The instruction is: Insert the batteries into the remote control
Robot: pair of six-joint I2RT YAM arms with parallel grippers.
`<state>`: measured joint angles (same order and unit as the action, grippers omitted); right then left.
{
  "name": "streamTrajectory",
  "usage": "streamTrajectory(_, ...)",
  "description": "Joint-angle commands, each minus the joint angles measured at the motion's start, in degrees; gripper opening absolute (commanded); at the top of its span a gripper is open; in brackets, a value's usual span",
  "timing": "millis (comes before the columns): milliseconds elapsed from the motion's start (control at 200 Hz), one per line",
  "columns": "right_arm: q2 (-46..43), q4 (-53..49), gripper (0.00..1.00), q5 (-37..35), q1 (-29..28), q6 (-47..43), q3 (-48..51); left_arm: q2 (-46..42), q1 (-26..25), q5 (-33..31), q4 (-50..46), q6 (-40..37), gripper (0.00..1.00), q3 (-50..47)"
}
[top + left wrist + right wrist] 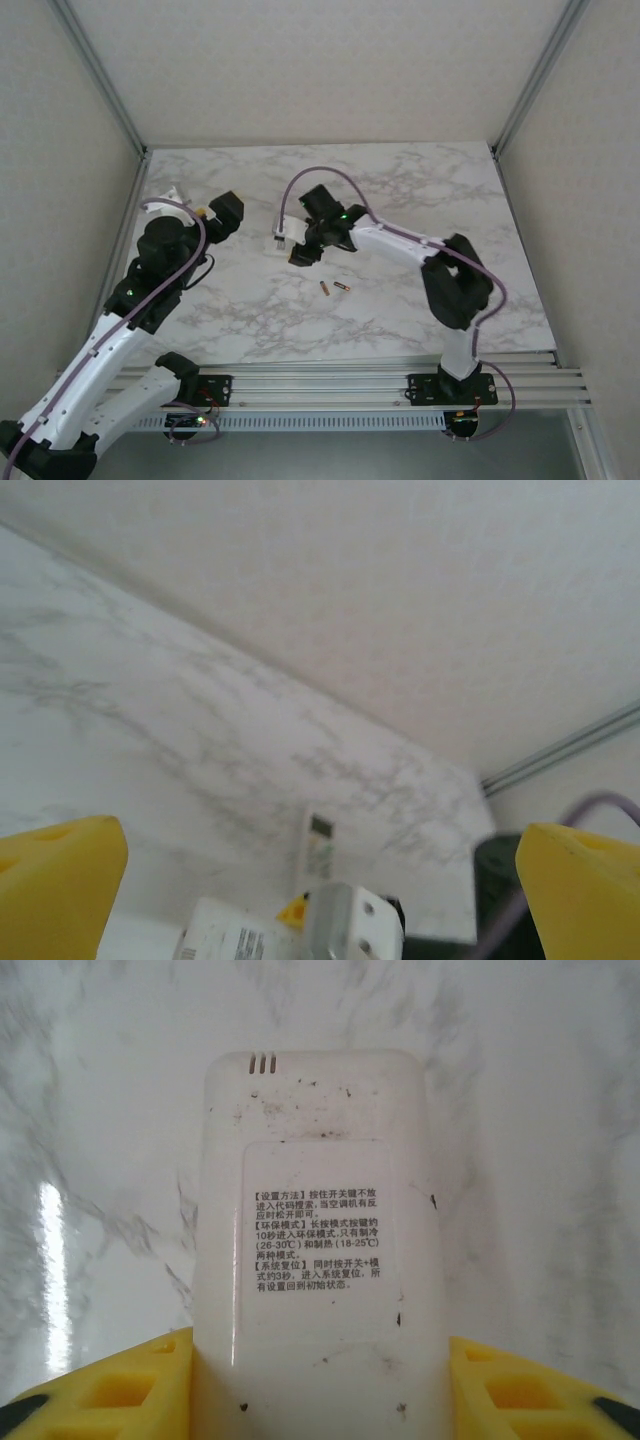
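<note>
At the left, the left gripper [320, 880] stands wide open. Its two yellow fingers [60, 880] sit at opposite edges of the left wrist view with nothing between them, and both are cut off by the frame. Low in that view a white labelled piece [225, 935] and a pale block [350, 920] are blurred and cropped by the bottom edge, too much to identify. Beyond them a slim white shape [318, 845] with a small dark window is held above the marble table [420, 190]; it is the remote in the right gripper.

Near the middle, the right gripper [320, 1405] is clamped on the remote control [320, 1220], its yellow pads [120, 1390] pressing both long sides. The remote's labelled back faces the wrist camera and its lower end is out of frame.

Right of that and nearer the arms' bases, two batteries [325, 289] lie loose on the table. They are just beside each other, apart from the remote, and too small to show detail.
</note>
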<state>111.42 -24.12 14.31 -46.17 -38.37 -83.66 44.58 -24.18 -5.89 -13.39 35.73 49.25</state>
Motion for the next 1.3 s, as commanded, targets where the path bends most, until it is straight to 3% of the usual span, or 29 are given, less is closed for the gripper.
streamTrajectory(0, 4.8, -3.1, 0.21, -2.5, -1.9, -4.4, -3.5, -1.1, 0.7, 4.7, -7.2, -5.3, 1.00, -4.0)
streamTrajectory(110, 7.6, -1.0, 0.25, -3.0, -2.4, -4.1, -3.1, -1.8, 0.9, 5.7, -5.0, -4.7, 0.99, -7.4)
streamTrajectory(250, 10.0, 0.6, 0.45, -4.2, -2.4, -5.1, -0.7, -1.5, 1.1, 5.6, -0.2, -0.6, 1.00, -13.2)
streamTrajectory(330, 10.8, -0.7, 0.52, -5.2, -2.4, -5.8, -0.6, -1.5, 1.0, 7.5, 3.5, 1.0, 1.00, -16.6)
streamTrajectory(566, 0.4, 3.2, 0.65, -3.5, -2.0, -0.5, 3.4, 0.3, 1.1, 5.9, 5.5, 0.8, 1.00, -18.6)
streamTrajectory(786, -13.5, 13.5, 0.66, 1.9, -0.9, 17.1, 15.7, 6.1, 1.9, 6.4, 9.5, -0.3, 0.99, -19.2)
streamTrajectory(881, -16.8, 16.1, 0.62, -4.4, -0.9, 37.0, 18.4, 10.2, 2.1, 7.5, 15.6, -0.8, 0.99, -20.2)
streamTrajectory(961, -17.9, 11.8, 0.57, -12.7, -0.9, 56.4, 18.7, 15.2, 2.2, 7.4, 22.0, -2.5, 0.99, -21.0)
streamTrajectory(1041, -18.0, 6.5, 0.54, -13.6, -1.3, 68.5, 18.5, 21.1, 2.3, 6.5, 27.5, -4.4, 0.98, -21.0)
streamTrajectory(1172, -18.0, 2.2, 0.51, -17.1, -2.3, 76.6, 20.7, 27.2, 2.3, 7.0, 33.7, -8.3, 0.98, -21.0)
streamTrajectory(1297, -15.2, -1.8, 0.38, -18.4, -2.3, 76.3, 20.4, 26.7, 2.3, 7.9, 40.6, -10.5, 0.99, -24.7)
